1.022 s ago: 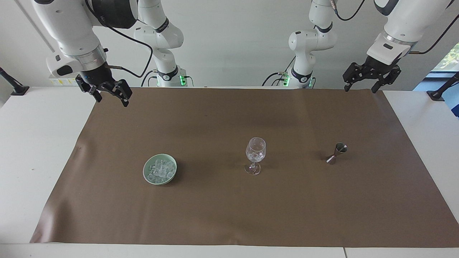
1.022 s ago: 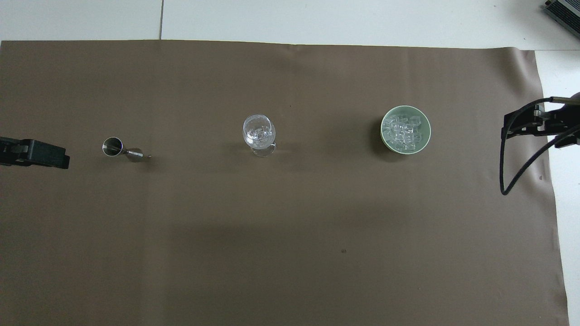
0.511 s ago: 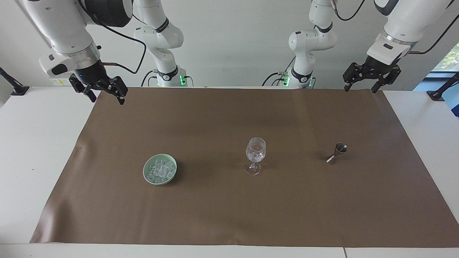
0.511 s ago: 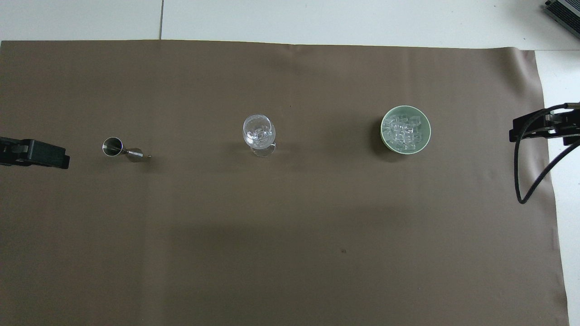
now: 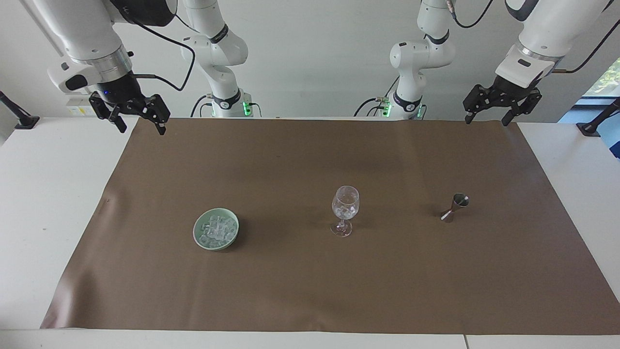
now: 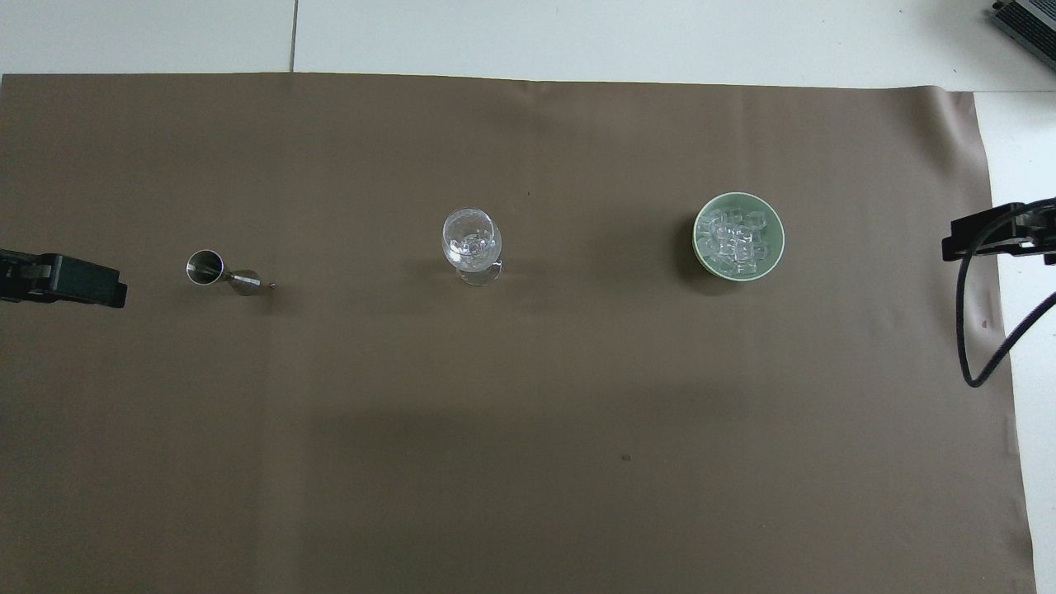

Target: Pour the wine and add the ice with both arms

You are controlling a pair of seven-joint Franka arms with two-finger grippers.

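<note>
Hovering over the mat's ends, left gripper and right gripper, jaws spread, empty.

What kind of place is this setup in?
Likely a robotics lab bench staged as a drinks station: four white arms bolted at a white table, a brown mat across it, holding only a wine glass, a steel jigger and a green bowl of ice.

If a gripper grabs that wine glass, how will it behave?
The glass stands on a thin stem over a small foot, so a sideways nudge would probably tip it. Its clear, smooth bowl looks slippery and fragile. Ice seems to sit inside, adding weight up high.
</note>
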